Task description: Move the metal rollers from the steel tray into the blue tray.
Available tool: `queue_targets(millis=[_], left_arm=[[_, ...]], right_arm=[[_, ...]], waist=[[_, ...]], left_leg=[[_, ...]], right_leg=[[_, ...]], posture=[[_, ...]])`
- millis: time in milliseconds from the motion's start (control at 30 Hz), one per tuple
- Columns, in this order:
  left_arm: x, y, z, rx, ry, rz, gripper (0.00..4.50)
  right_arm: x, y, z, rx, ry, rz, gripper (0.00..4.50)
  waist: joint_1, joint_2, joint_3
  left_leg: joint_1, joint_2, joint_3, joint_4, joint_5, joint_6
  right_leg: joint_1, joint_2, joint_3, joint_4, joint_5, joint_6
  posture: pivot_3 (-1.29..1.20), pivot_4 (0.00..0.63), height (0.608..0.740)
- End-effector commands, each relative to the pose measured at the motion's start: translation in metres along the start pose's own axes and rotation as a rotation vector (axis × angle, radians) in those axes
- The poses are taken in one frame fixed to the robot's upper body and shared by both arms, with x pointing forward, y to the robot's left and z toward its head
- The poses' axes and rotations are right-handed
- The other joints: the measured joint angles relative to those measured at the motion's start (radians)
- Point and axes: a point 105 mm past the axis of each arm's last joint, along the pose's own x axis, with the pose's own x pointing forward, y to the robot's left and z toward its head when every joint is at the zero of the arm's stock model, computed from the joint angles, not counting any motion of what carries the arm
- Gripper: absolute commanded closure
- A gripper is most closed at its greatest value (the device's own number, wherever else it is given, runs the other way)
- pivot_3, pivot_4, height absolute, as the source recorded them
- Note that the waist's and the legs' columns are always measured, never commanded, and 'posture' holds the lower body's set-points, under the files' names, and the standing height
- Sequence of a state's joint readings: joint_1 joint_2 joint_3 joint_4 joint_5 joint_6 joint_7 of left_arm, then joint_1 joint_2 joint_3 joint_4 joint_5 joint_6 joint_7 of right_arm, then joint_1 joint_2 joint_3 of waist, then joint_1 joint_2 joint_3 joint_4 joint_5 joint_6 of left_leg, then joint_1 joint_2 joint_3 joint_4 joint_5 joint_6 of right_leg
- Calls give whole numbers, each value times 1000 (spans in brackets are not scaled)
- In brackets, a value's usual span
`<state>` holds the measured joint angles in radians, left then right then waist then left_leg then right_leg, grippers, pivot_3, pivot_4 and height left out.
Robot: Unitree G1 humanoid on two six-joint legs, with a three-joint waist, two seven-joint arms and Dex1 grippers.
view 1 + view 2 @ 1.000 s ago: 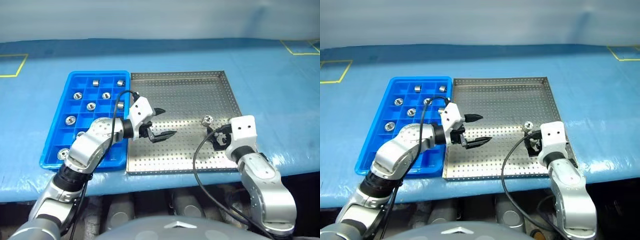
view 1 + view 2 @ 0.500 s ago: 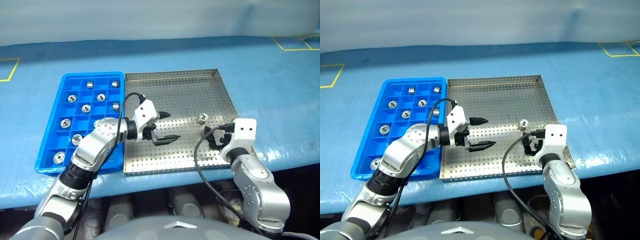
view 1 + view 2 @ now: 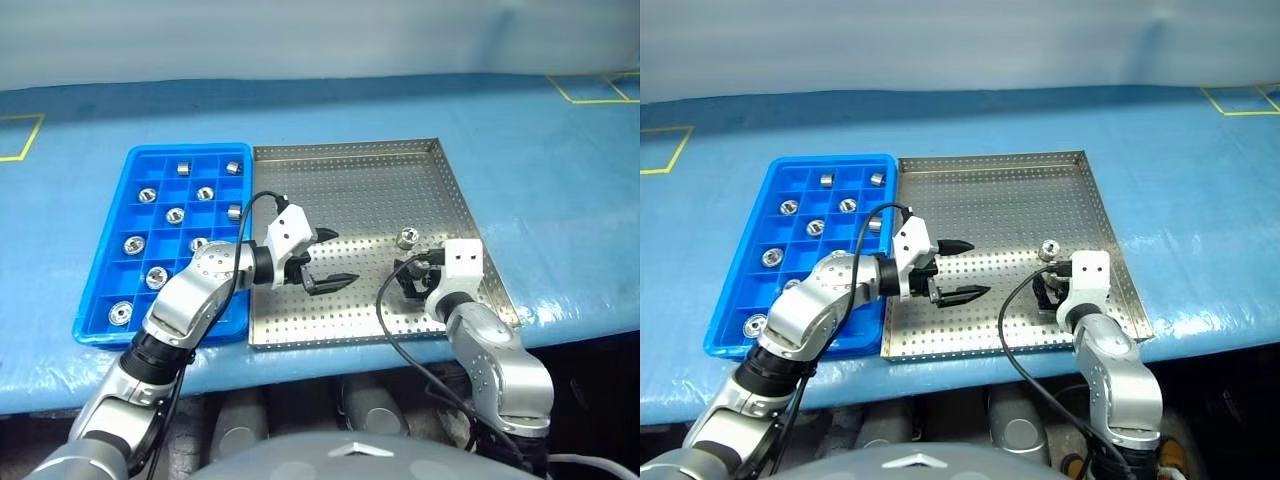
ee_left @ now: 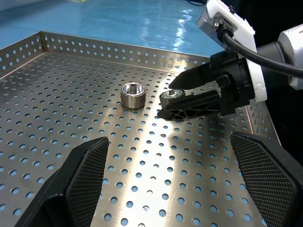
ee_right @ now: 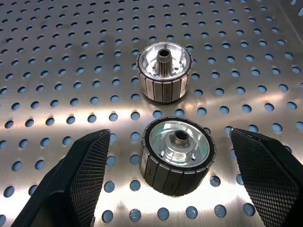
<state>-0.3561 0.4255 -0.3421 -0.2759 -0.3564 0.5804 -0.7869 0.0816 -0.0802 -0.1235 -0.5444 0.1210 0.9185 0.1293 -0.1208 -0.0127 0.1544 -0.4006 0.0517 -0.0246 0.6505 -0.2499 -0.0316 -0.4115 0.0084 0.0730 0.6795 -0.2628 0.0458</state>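
We see the right gripper low over the near right part of the steel tray, its fingers spread wide. One metal roller stands on the perforated floor between those fingers, touching neither. A second roller stands just beyond the first, straight ahead of the gripper and clear of its fingertips. In the left wrist view the right gripper's tips flank the nearer roller, with the farther one just beside it.

We see the left gripper pointing across the steel tray toward the right gripper, jaws spread and holding nothing. Both rollers lie well ahead of it, near the right gripper.

Behind the left gripper, at its arm's side, the blue tray lies on the blue-covered bench, touching the steel tray's left edge. We count about ten rollers in separate compartments there; a few are partly hidden by the left arm.
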Motion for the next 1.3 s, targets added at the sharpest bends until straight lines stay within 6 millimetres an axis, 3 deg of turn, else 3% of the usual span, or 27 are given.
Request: queue_targets(millis=[33, 167, 233, 433, 600, 867, 1067, 1300], left_arm=[[-2, -2, 11, 30, -43, 2, 0], [-3, -2, 11, 29, -41, 5, 0], [-4, -2, 11, 27, -39, 2, 0], [-5, -5, 9, 24, -28, -13, 0], [-6, -6, 8, 23, -25, -16, 0], [-22, 1, 10, 3, -47, 73, 0], [-62, 13, 12, -3, -49, 285, 0], [-104, 7, 7, -35, -39, 462, 0]], right_arm=[[2, -5, 8, 0, -42, -12, 217], [2, -9, 5, -7, -31, -29, 391], [0, -9, 6, -9, -34, -27, 823], [-10, -3, 11, -37, -52, -4, 2732], [-20, 7, 30, -81, -114, 37, 2776], [-18, 47, 76, -177, -258, 180, 2776], [5, 94, 103, -223, -314, 331, 2776], [16, 152, 115, -295, -335, 542, 2776]], waist=[[1, 0, 0], [3, 0, 0], [3, 0, 0], [3, 0, 0], [3, 0, 0], [3, 0, 0], [15, 0, 0], [89, -1, 0]], left_leg=[[0, 0, 0, 0, 0, 0], [0, 0, 0, 0, 0, 0], [0, 0, 0, 0, 0, 0], [0, 0, 0, 0, 0, 0], [0, 0, 0, 0, 0, 0], [1, 0, 0, 0, 0, 0], [0, 0, 0, 0, 0, 0], [0, 1, -1, -2, 0, 0]], right_leg=[[0, 0, 0, 0, 0, 0], [0, 0, 0, 0, 0, 0], [0, 0, 0, 0, 0, 0], [0, 0, 0, 0, 0, 0], [0, 0, 0, 0, 0, 0], [0, 1, 0, 1, 0, 0], [0, 1, 0, 1, 1, 0], [-1, 0, -2, 0, 3, -6]], posture=[[-116, 150, 740], [-116, 150, 740], [-116, 150, 740], [-115, 150, 740], [-115, 150, 740], [-76, 150, 740], [35, 150, 740], [199, 150, 740]])
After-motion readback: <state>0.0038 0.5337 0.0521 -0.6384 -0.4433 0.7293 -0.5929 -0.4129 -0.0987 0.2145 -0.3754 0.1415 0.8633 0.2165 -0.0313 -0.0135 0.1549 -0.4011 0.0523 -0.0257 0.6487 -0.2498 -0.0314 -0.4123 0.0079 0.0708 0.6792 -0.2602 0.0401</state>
